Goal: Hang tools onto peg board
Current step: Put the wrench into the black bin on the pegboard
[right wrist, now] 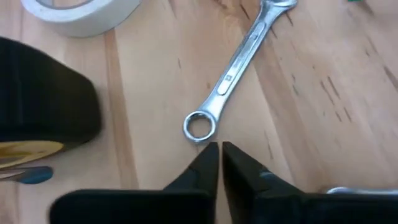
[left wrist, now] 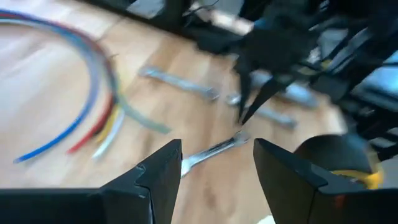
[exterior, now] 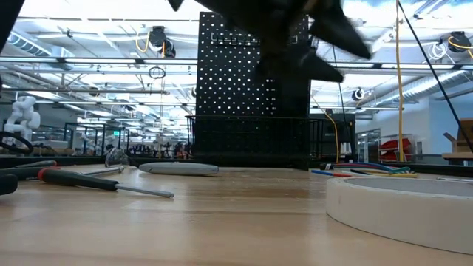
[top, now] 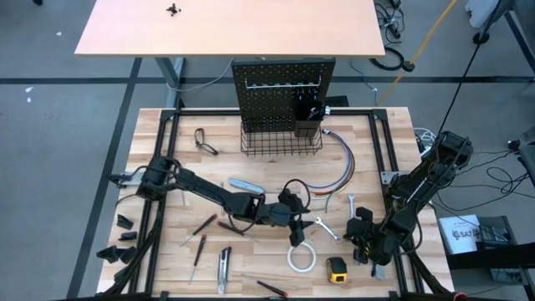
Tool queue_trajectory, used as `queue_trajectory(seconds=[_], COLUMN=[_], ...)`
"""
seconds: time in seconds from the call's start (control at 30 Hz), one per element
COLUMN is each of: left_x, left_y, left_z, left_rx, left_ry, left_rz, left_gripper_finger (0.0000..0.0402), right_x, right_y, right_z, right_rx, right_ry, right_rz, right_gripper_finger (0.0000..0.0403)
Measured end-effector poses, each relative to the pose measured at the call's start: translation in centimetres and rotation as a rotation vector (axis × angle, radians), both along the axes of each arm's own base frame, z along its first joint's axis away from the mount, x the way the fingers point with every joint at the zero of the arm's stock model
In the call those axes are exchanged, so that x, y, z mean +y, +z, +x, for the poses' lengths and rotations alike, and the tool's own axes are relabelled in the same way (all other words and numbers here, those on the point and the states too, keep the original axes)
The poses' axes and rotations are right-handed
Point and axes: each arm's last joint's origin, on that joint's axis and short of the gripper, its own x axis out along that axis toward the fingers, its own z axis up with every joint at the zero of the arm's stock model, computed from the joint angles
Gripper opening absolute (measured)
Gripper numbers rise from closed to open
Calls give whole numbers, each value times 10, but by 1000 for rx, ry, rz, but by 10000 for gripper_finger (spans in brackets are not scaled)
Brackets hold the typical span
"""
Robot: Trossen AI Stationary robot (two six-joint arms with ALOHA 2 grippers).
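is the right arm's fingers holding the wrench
No, in the right wrist view the right gripper has its fingers shut on nothing, their tips just short of the ring end of the silver wrench lying flat on the table.

3 wrenches (top: 324,227) – 2 utility knives (top: 247,185) – 1 tape roll (top: 302,257), 1 tape measure (top: 337,268).

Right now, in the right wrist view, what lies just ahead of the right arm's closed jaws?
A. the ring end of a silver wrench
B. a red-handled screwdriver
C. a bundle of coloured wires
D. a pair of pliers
A: the ring end of the silver wrench lies on the wood just past the right gripper, whose jaws are shut on nothing.
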Motion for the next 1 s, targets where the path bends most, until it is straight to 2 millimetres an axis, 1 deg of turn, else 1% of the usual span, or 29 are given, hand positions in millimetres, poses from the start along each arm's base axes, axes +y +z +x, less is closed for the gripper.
queue_trajectory(seconds=[0.1, 0.17, 0.23, 0.3, 0.37, 0.47, 0.53, 0.6, 0.63, 0.7, 0.77, 0.87, 0.93, 1.0], left_x=[0, 0, 0, 1, 4, 10, 17, 28, 32, 36, 40, 53, 61, 66], left_y=[4, 15, 25, 27, 22, 22, 22, 19, 18, 20, 22, 20, 19, 17], left_z=[-15, -26, -41, -55, -73, -98, -116, -132, -139, -150, -160, -171, -176, -177], left_rx=[54, 59, 80, 136, 223, 284, 316, 355, 368, 382, 435, 537, 587, 632], left_ry=[31, 39, 35, 54, 89, 156, 232, 334, 351, 349, 351, 464, 520, 516], left_rz=[59, 79, 91, 96, 110, 82, 11, -61, -67, -59, -75, -145, -161, -167], left_gripper_finger=[203, 203, 203, 203, 203, 203, 203, 203, 203, 203, 203, 203, 203, 203], right_x=[-3, -6, -9, -11, -14, -18, -22, -29, -32, -38, -44, -52, -57, -63], right_y=[3, 7, 15, 25, 37, 54, 63, 69, 71, 76, 79, 86, 88, 91], right_z=[2, 4, 7, 11, 18, 31, 42, 51, 55, 63, 71, 83, 90, 96], right_rx=[-1, 5, 7, -3, -40, -121, -156, -160, -163, -172, -175, -195, -217, -240], right_ry=[-14, -27, -31, -31, -28, -18, -12, -18, -25, -34, -25, -6, 1, 4], right_rz=[-3, -13, -38, -72, -113, -173, -194, -214, -222, -235, -241, -223, -211, -219], right_gripper_finger=[8, 11, 10, 5, 2, 3, 3, 3, 3, 3, 4, 8, 16, 30])
